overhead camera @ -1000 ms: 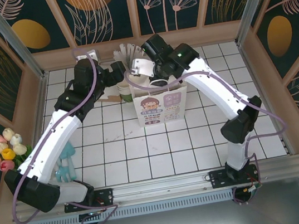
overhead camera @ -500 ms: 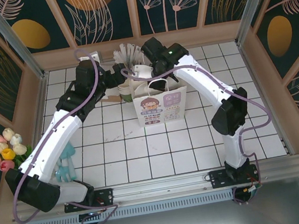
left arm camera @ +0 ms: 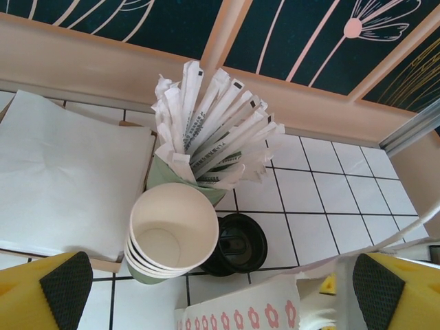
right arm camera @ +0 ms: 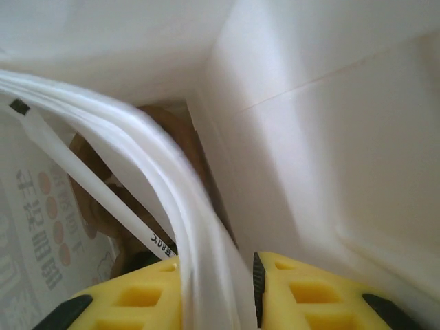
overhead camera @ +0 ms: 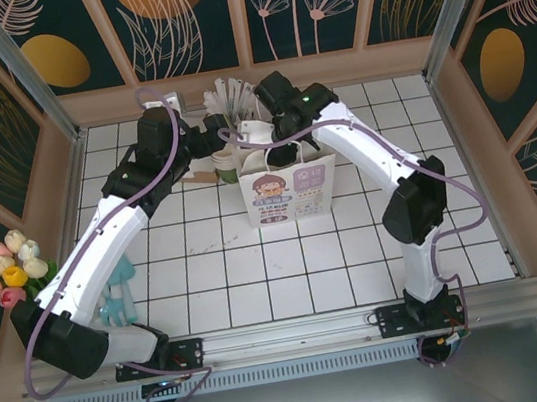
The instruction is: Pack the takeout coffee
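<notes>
The stacked green cups (left arm camera: pixel 172 237) stand upright straight ahead between the left arm's wide-spread jaws, while the right jaws straddle folded napkins inside the bag (right arm camera: pixel 309 137), grip unclear.

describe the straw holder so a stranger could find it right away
Go to the far edge of the table, behind the white bag. The straw holder stands there beside stacked cups. It is sage green, with white-wrapped straws fanning up.

Bag (overhead camera: pixel 288 198) stands before me; behind it the cups (left arm camera: pixel 172 234); lids (left arm camera: pixel 242 242) right of them, napkins (left arm camera: pixel 69 172) left; straws (left arm camera: pixel 213 124) behind the cups.
</notes>
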Robot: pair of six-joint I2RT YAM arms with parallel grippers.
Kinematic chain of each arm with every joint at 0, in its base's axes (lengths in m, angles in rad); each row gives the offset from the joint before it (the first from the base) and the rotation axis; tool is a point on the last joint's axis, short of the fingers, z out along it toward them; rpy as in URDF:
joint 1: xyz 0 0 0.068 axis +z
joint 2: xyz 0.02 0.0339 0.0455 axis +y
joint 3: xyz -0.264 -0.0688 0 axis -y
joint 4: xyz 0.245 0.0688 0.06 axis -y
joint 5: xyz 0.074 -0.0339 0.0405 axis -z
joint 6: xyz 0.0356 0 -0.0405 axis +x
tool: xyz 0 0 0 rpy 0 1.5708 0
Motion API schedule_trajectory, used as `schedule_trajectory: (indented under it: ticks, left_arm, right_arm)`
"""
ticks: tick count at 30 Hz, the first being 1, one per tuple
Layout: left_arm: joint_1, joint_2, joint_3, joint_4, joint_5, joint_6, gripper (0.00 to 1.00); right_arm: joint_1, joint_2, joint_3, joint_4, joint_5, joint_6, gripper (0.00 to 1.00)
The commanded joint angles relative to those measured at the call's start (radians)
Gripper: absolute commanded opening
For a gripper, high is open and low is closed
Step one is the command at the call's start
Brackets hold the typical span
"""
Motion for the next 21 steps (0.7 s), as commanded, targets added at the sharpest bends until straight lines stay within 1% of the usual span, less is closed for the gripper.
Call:
schedule_trajectory:
  ticks: [1, 5, 9, 12, 15, 16, 17, 18, 19, 20, 21]
  left_arm:
    - [0.014, -0.029, -0.010, 0.027, -0.014, 0.014, 0.99]
    - [0.020, -0.036, -0.012, 0.026, -0.027, 0.008, 0.98]
    - [0.026, -0.050, -0.019, 0.031, -0.046, -0.005, 0.99]
    - [0.031, -0.068, -0.036, 0.043, -0.072, -0.017, 0.98]
    - [0.036, -0.084, -0.053, 0.051, -0.101, -0.029, 0.99]
    - [0.038, -0.089, -0.059, 0.054, -0.112, -0.034, 0.99]
    - [0.040, -0.094, -0.065, 0.057, -0.122, -0.037, 0.98]
    - [0.041, -0.100, -0.071, 0.062, -0.132, -0.041, 0.98]
    - [0.044, -0.106, -0.079, 0.068, -0.142, -0.045, 0.99]
    - [0.045, -0.113, -0.086, 0.074, -0.153, -0.049, 0.98]
    - [0.047, -0.119, -0.092, 0.079, -0.163, -0.049, 0.98]
  right_arm:
    - [-0.006, -0.090, -0.014, 0.015, -0.028, -0.014, 0.35]
    - [-0.012, -0.159, -0.046, 0.045, -0.069, -0.022, 0.39]
    - [-0.020, -0.243, -0.101, 0.112, -0.083, -0.022, 0.44]
    - [-0.021, -0.336, -0.176, 0.221, -0.059, -0.007, 0.48]
    - [-0.027, -0.441, -0.277, 0.369, 0.008, 0.023, 0.54]
    - [-0.030, -0.480, -0.313, 0.430, 0.039, 0.036, 0.57]
    - [-0.039, -0.515, -0.348, 0.483, 0.063, 0.051, 0.64]
    - [-0.049, -0.543, -0.378, 0.532, 0.083, 0.070, 0.75]
    - [-0.060, -0.575, -0.411, 0.576, 0.097, 0.090, 0.80]
    - [-0.073, -0.606, -0.442, 0.616, 0.104, 0.109, 0.88]
    - [-0.082, -0.629, -0.473, 0.656, 0.110, 0.131, 0.91]
